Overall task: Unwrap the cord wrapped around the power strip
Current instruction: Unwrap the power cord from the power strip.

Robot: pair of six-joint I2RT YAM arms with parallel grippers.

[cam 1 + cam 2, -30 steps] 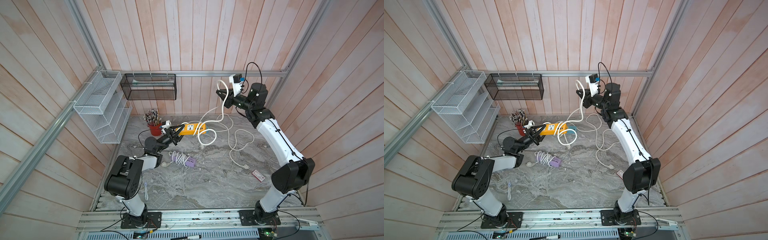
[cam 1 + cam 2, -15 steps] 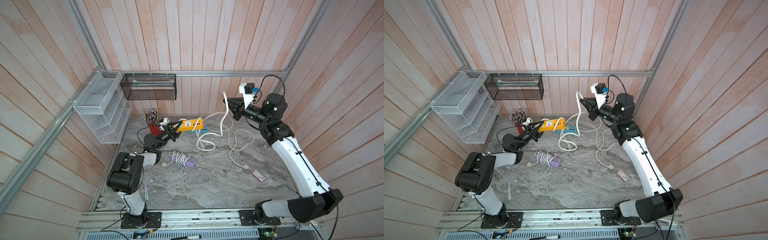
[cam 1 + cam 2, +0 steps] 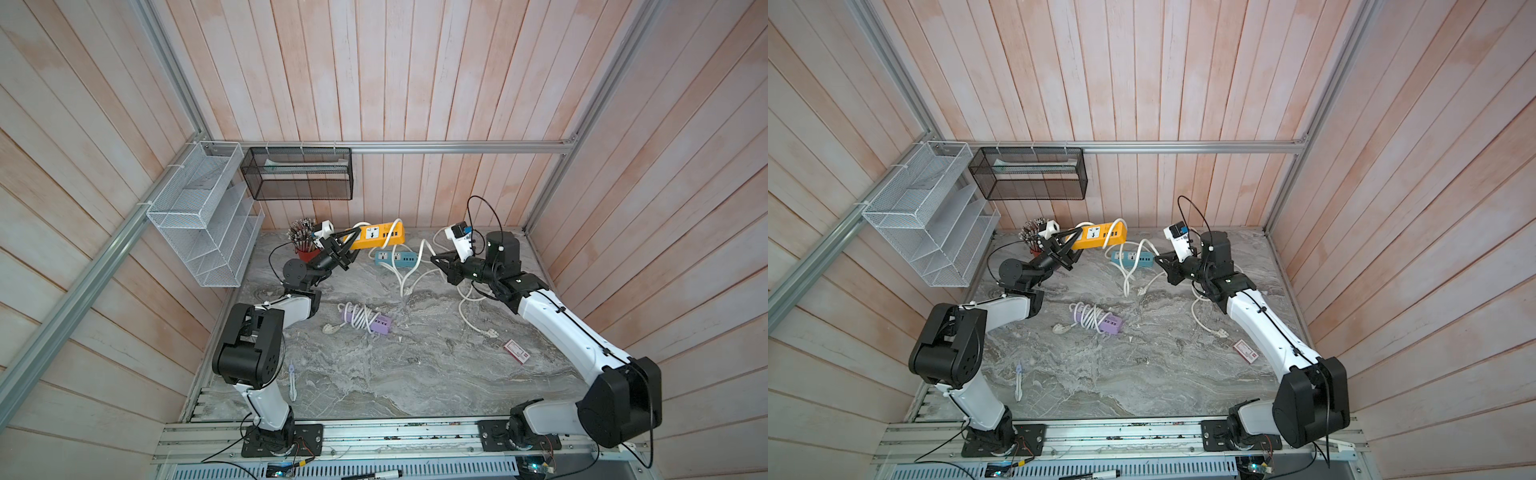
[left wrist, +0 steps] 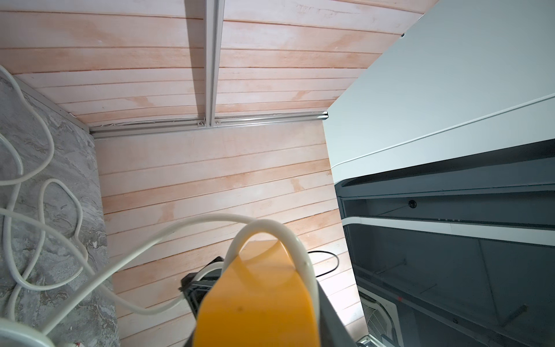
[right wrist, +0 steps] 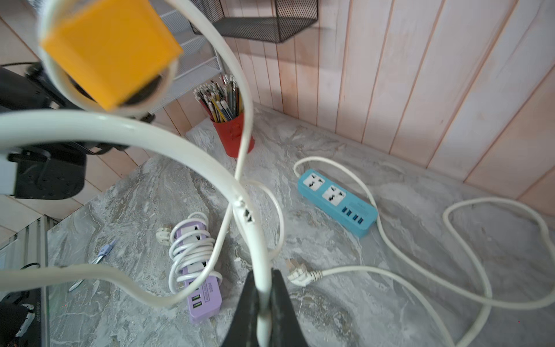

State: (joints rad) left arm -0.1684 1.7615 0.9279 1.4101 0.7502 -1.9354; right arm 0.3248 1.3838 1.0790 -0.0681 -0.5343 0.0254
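The left pincer (image 3: 350, 245) grasps one end of the orange strip (image 3: 380, 236), held up off the surface (image 3: 415, 374) near the back wall (image 3: 415, 187). One loop of white cord (image 5: 255, 249) circles the strip's free end. The right pincer (image 5: 262, 282) is clenched on that cord, apart from the strip, lower and toward the robot's right.
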